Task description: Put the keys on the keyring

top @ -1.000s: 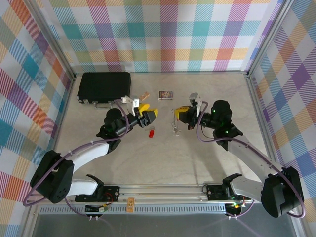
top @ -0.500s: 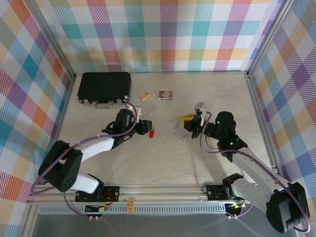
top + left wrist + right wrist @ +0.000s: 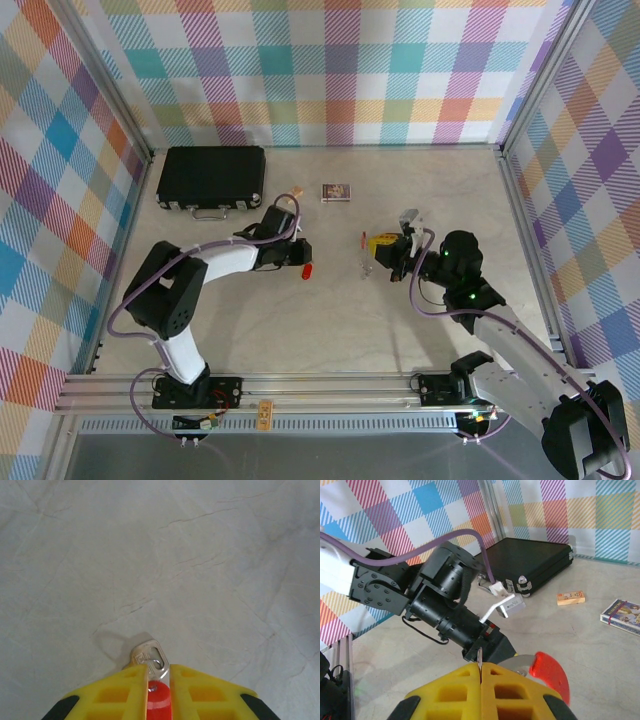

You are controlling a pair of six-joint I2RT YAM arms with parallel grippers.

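On the pale table [image 3: 330, 330] both arms reach toward the middle, so the whole move comes down to the short stretch of bare surface between them. Your right gripper [image 3: 480, 667] is pressed together on the thin metal rim of the keyring [image 3: 547, 672]. It holds the ring up off the table, with its red sleeve curving off to one side of the fingers. Your left gripper [image 3: 158, 671] is low at the table, its yellow fingers still part open over the red fob linked to the key [image 3: 154, 661]. The key lies aslant just past the tips of those fingers, its metal blade running off to one side. From that key the ring lies to the right, near but apart. I judge the left arm has to carry it across.
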